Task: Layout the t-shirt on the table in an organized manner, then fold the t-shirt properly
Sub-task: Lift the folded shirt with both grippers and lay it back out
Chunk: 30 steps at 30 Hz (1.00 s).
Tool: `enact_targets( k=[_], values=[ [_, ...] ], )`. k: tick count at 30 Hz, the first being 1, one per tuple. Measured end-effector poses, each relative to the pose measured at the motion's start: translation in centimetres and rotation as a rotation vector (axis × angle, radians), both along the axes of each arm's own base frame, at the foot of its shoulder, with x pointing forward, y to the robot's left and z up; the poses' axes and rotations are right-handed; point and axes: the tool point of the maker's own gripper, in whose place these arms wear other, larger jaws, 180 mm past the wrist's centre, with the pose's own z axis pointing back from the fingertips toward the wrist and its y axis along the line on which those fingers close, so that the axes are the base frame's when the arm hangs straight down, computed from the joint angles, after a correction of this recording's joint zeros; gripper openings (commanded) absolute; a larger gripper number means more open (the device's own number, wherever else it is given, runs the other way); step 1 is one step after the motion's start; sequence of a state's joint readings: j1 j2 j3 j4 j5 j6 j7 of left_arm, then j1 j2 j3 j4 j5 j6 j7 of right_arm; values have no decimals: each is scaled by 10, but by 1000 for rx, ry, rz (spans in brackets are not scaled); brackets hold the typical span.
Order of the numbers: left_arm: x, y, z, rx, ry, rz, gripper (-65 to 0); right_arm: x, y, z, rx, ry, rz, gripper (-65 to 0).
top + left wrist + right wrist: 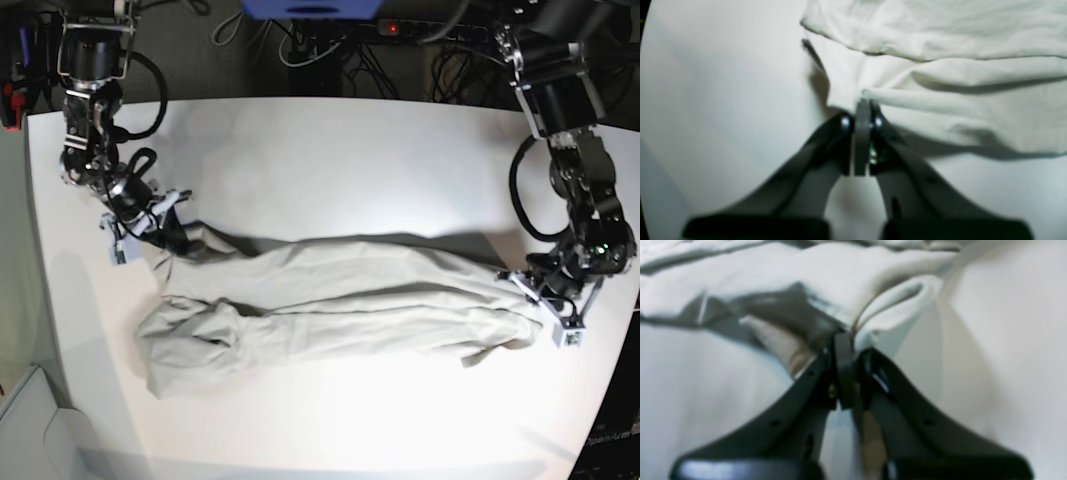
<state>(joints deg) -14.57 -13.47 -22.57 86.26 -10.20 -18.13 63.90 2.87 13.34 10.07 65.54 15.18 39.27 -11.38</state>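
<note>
The pale grey-beige t-shirt (330,300) lies bunched in a long wrinkled band across the white table (330,170). At the band's right end in the base view, my left gripper (512,276) is shut on a corner of the cloth. The left wrist view shows that gripper (863,101) pinching the t-shirt (940,73) edge well above the table (723,100). At the band's upper left end my right gripper (182,240) is shut on another corner. Seen from the right wrist, this gripper (844,336) clamps a folded lip of the t-shirt (846,280).
Cables and a power strip (400,28) lie beyond the table's far edge. A bare stretch of tabletop (350,420) runs in front of the shirt. The table's rounded right corner (625,330) is close to my left gripper.
</note>
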Motion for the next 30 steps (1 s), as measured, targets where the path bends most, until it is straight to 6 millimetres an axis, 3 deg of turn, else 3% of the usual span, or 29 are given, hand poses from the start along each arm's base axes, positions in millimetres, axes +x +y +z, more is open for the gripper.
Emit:
enact_targets(
  k=[3, 8, 12, 17, 19, 21, 23, 26, 30],
  values=[
    [-6, -1, 14, 25, 12, -8, -647, -10, -16, 30, -50, -82, -21, -650],
    [-25, -3, 39, 95, 0, -32, -647, -12, -29, 106, -94, -297, -74, -650],
    [-36, 3, 57, 159, -4, -29, -647, -23, -37, 138, -146, -372, -105, -650],
    [-35, 14, 71, 185, -29, -23, -647, -17, -43, 184, -237, -447, -112, -650],
    [-32, 26, 85, 160, -65, 23, -647, -5, -48, 199, -254, -451, -132, -650],
    [-19, 40, 112, 155, -143, 74, -647, 10, -54, 210, -263, -435, -163, -650],
    [-6, 42, 124, 134, -183, 75, -647, 22, -62, 219, -280, -407, -184, -650],
    [5, 41, 119, 93, -160, 73, -647, 37, -70, 238, -305, -400, -207, -650],
    [36, 35, 124, 29, -160, 65, -647, 63, -72, 282, -286, -475, -227, -650]
  ],
)
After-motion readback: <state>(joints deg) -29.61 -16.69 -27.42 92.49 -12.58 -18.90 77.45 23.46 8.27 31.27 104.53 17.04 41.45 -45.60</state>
